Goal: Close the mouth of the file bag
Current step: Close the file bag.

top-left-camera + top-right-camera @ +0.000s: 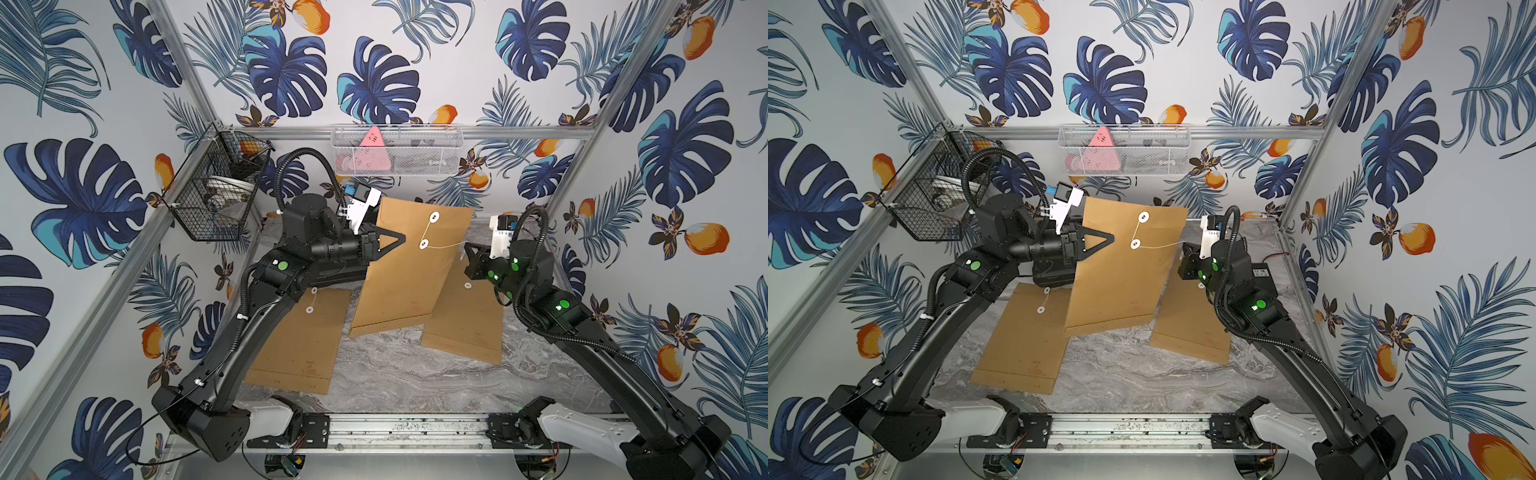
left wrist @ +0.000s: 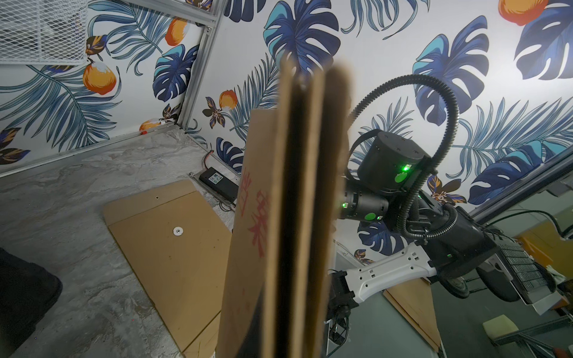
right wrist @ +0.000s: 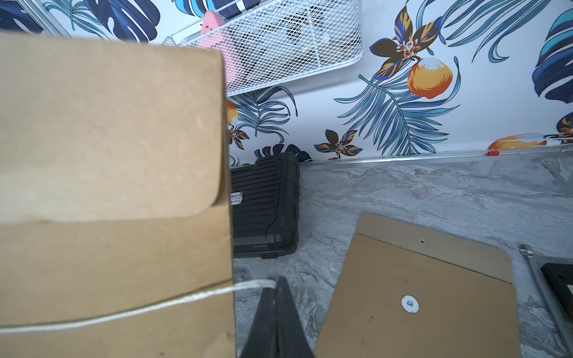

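You hold bag (image 1: pixel 399 286) and string (image 1: pixel 444 246).
Your left gripper (image 1: pixel 397 240) is clamped on the bag's edge; right gripper (image 3: pixel 277 283) pinches the string, bag just beside it.

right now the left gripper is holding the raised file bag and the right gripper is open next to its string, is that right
One thing is off: the right gripper is not open beside the string; it is shut on it, as the right wrist view shows. The left gripper does hold the raised file bag.
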Controlling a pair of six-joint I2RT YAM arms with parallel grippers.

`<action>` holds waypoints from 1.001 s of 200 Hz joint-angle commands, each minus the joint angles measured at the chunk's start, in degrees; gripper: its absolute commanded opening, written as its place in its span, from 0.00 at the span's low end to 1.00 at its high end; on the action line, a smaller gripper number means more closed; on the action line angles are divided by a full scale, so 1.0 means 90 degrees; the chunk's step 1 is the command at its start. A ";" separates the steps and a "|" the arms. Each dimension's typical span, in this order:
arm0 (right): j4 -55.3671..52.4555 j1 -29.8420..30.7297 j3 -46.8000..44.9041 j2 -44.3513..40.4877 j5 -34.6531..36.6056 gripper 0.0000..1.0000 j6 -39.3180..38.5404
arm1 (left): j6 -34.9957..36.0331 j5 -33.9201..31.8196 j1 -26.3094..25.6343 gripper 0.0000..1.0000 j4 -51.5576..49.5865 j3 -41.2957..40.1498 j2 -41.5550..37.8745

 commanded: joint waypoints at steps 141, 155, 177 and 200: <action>-0.1314 0.0041 0.1786 0.0864 -0.0067 0.00 -0.0939 | -0.0309 0.0200 -0.0237 0.00 0.0808 -0.1227 -0.0037; -0.1486 0.0037 0.1936 0.1028 -0.0149 0.00 -0.0964 | -0.0243 0.0228 -0.0337 0.00 0.0778 -0.1306 -0.0042; -0.1525 0.0036 0.1993 0.1102 -0.0217 0.00 -0.0967 | -0.0192 0.0205 -0.0435 0.00 0.0716 -0.1403 -0.0055; -0.1655 0.0039 0.2129 0.1212 -0.0263 0.00 -0.0963 | -0.0226 0.0232 -0.0484 0.00 0.0778 -0.1507 -0.0059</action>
